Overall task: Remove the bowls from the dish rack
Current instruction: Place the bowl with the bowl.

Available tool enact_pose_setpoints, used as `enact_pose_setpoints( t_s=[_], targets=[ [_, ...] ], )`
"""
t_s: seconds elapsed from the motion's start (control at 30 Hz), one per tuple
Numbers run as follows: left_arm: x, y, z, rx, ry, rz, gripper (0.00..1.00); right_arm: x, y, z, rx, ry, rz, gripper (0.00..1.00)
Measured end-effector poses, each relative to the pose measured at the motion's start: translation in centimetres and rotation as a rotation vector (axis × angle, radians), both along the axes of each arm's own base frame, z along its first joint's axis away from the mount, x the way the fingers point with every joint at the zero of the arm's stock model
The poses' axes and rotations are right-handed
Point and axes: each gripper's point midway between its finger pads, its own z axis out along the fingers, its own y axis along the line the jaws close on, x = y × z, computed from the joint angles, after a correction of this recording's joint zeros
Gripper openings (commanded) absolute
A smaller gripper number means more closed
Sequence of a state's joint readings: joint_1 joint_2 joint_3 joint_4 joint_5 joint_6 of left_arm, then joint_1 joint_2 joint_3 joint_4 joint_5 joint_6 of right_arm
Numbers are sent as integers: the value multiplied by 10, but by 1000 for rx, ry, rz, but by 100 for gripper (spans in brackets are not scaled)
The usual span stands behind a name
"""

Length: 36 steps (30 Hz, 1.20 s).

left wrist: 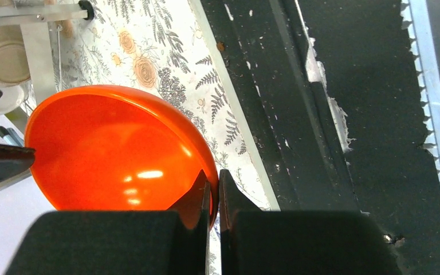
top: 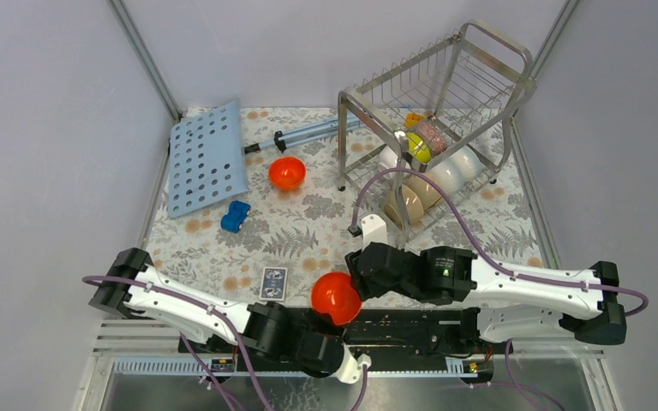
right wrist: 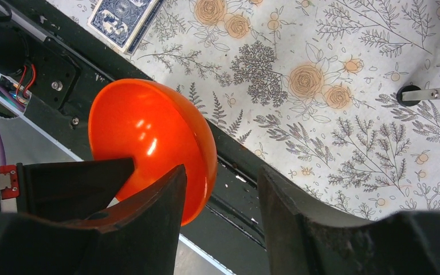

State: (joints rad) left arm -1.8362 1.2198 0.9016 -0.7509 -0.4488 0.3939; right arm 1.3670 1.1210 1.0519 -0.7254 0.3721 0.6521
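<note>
Left gripper (left wrist: 213,182) clenched on the rim of a glossy orange plastic bowl (top: 336,297), which hangs tilted over the table's near edge. Far left, a flat light-blue perforated board (top: 206,158), with a small blue toy car (top: 236,217) near its corner. A second orange bowl (top: 287,173) sits on the floral cloth (top: 308,231). A blue-backed playing card (top: 273,282) lies beside the held bowl. Right gripper (right wrist: 220,172) released, fingers spread, that bowl's edge between them; contact unclear. Far right stands the shiny stainless-steel wire dish rack (top: 445,90), with pale ceramic bowls (top: 433,184) on edge in its lower tier.
</note>
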Motion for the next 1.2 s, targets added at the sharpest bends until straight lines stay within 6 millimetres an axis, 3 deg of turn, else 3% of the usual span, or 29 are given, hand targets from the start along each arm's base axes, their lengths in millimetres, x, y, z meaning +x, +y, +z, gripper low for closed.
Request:
enact_pose_setpoints(
  t_s=[0.43,0.6,0.87,0.97,1.0,1.07,1.13,1.17,1.2],
  targets=[
    [-5,0,-7,38,-20,-50,0,-11,8,-24,-85,30,65,48],
    [-4,0,-7,41,-24,-57,0,-11,9,-32,-101,32,65,38],
    [-5,-1,-7,38,-19,-50,0,-9,11,-37,-93,28,49,0],
    [-6,-4,-5,23,-9,-39,1,-6,8,-40,-100,18,33,0],
    [-7,-5,-4,17,-5,-34,9,-6,7,-41,-103,15,28,0],
    [-7,-6,-4,13,-2,-20,44,-5,7,-41,-104,11,22,0],
    [-5,-8,-1,-5,-5,7,69,-3,6,-41,-105,7,8,0],
    [-4,-9,1,-18,-5,24,95,-2,5,-40,-102,3,-2,0],
    [-3,-10,3,-37,-2,53,98,-1,4,-38,-93,-1,-14,0]
  ],
)
